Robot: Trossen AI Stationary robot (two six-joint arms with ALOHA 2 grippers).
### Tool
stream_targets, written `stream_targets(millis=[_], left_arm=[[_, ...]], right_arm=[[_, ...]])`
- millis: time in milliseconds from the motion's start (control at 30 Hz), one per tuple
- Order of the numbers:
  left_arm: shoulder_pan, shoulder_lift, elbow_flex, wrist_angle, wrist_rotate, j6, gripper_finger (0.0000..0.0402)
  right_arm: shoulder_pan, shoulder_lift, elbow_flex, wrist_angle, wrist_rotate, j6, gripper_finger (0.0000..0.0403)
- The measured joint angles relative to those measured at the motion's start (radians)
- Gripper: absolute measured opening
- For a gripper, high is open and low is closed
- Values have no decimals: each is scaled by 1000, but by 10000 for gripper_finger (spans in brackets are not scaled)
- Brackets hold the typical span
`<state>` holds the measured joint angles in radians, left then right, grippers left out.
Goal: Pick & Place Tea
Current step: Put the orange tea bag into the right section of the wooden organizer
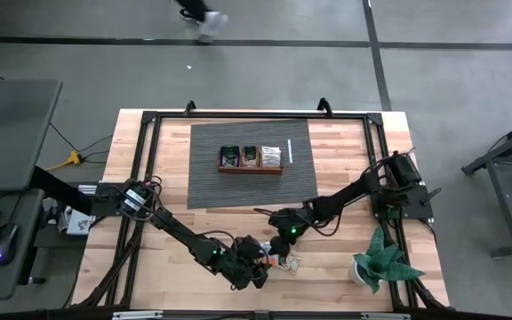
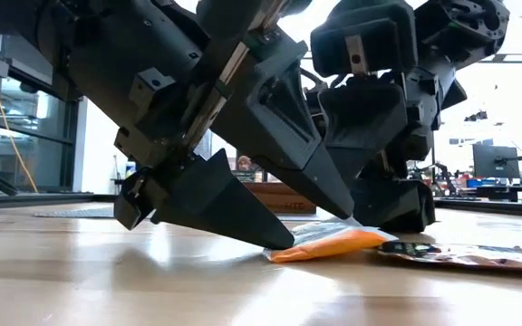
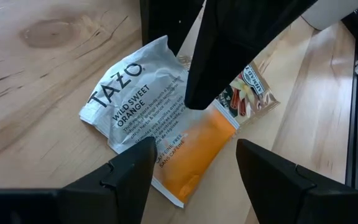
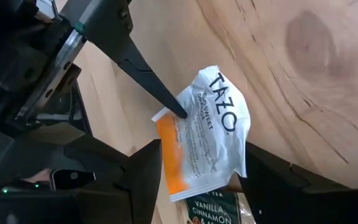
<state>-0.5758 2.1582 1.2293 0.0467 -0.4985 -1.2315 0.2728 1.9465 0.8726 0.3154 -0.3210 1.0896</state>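
Observation:
An orange-and-white tea sachet (image 3: pixel 148 106) (image 4: pixel 219 137) lies flat on the bare wood near the table's near edge (image 1: pixel 284 260). It partly covers a second, printed sachet (image 3: pixel 253 93) (image 4: pixel 216 208). Both grippers meet over it. My left gripper (image 3: pixel 194 168) (image 1: pixel 254 268) is open, with a finger on either side of the sachet's orange end. My right gripper (image 4: pixel 204 180) (image 1: pixel 283 242) is open too and straddles the sachet from the far side. The wooden tray (image 1: pixel 250 158) with more sachets sits on the dark mat. My left gripper has one fingertip (image 4: pixel 180 113) (image 2: pixel 275 237) down at the sachet's edge (image 4: pixel 166 118), where orange meets white. It comes slanting down from the table's left. The other finger stands apart. The sachet lies flat on the table. My right gripper's fingers stand over the sachet; I cannot tell whether they touch it.
A dark striped mat (image 1: pixel 204 182) covers the table's far middle under the tray. A potted plant (image 1: pixel 380 262) stands at the near right corner. Black frame rails run along the table's sides. Bare wood lies between the mat and the sachets.

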Motion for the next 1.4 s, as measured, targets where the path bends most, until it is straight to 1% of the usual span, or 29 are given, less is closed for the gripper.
stream_targets(millis=[67, 167, 267, 367, 467, 500, 600, 733, 900, 1000, 1167, 1267, 1333, 1400], left_arm=[[0, 0, 0, 0, 0, -2, 231], [0, 0, 0, 0, 2, -2, 231], [0, 0, 0, 0, 4, 0, 231], [0, 0, 0, 0, 10, 14, 231], [0, 0, -2, 14, 15, 28, 231], [1, 0, -2, 19, 22, 31, 231], [3, -18, -3, 13, 44, 35, 231], [8, -49, -5, -15, 44, 98, 231], [17, -122, -9, -174, 27, 103, 231], [13, -168, -12, -304, -30, 92, 231], [12, -241, -9, -450, -100, 72, 231], [13, -270, -6, -522, -129, 47, 231], [5, -289, -9, -616, -183, 3, 231], [-1, -313, -12, -674, -232, -48, 231]], right_arm=[[-9, 0, 0, -4, -3, -13, 192], [-27, 0, 1, -17, -10, -33, 167], [-51, 2, 0, -13, -31, -40, 125], [-69, 2, 0, -13, -65, -60, 74], [-76, 2, -1, -14, -95, -109, 18], [-75, 2, -1, -14, -95, -130, 10], [-75, 2, -1, -16, -95, -149, 9], [-75, 3, -2, -18, -77, -170, 4], [-77, 3, -1, -23, -56, -193, 2], [-75, 3, -2, -28, -52, -221, 1], [-75, -16, -3, -38, -36, -235, 1], [-79, -54, -10, -85, 3, -268, 1], [-88, -90, -11, -123, 36, -292, 0], [-99, -144, -7, -178, 71, -337, 0]])
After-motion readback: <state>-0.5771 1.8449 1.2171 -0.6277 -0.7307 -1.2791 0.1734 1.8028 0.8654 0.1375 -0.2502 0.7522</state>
